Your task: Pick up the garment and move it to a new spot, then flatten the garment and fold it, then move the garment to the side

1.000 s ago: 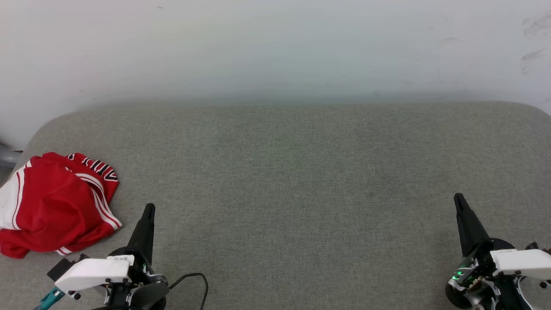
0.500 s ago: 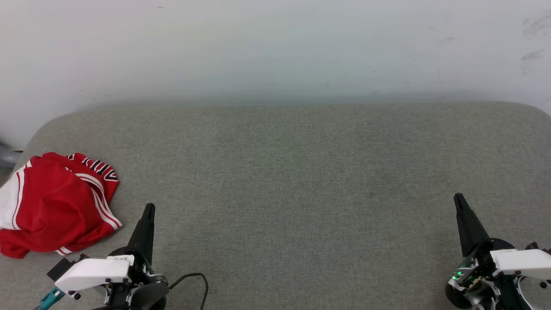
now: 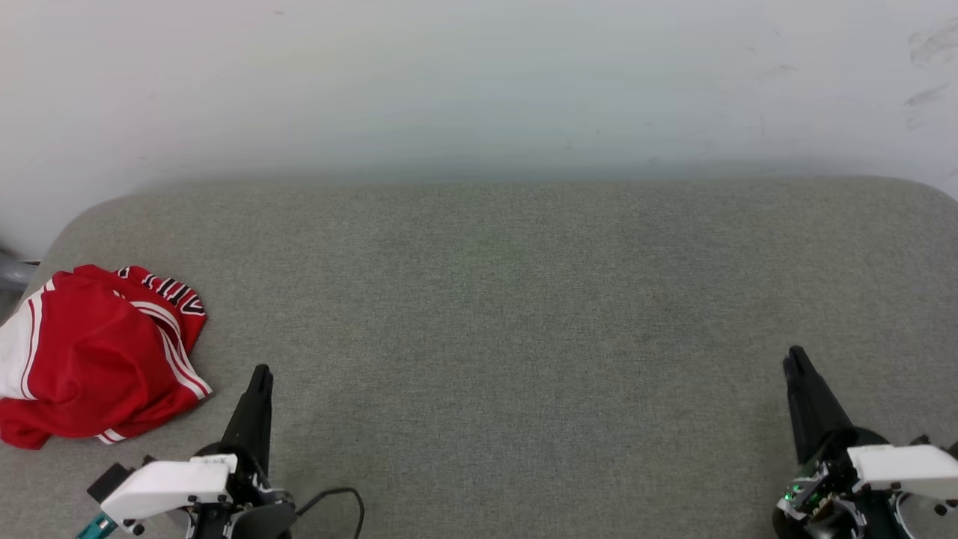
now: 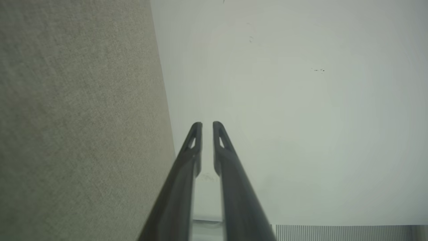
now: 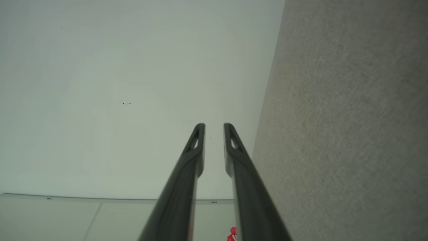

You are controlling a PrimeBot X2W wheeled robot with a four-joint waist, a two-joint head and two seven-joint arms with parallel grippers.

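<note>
The garment [image 3: 90, 359] lies crumpled at the left edge of the grey cushioned surface [image 3: 494, 314]: red cloth, a white sleeve with striped trim, a strip of black lettering at its top. A small red scrap of the garment [image 5: 231, 234] peeks in at the bottom of the right wrist view. My left gripper [image 3: 261, 373] hovers just right of it, apart from the cloth, fingers [image 4: 197, 134] nearly together and holding nothing. Far to the right, my right gripper [image 3: 793, 358] points up the view, its fingers [image 5: 200, 134] also close together and empty.
A pale wall [image 3: 479, 82] rises behind the surface's far edge. A black cable [image 3: 340, 495] loops beside my left wrist. A grey object [image 3: 11, 273] sits off the surface's left corner. Broad open cushion stretches between the two grippers.
Both grippers have drawn back a little toward the bottom of the head view. The garment has not moved.
</note>
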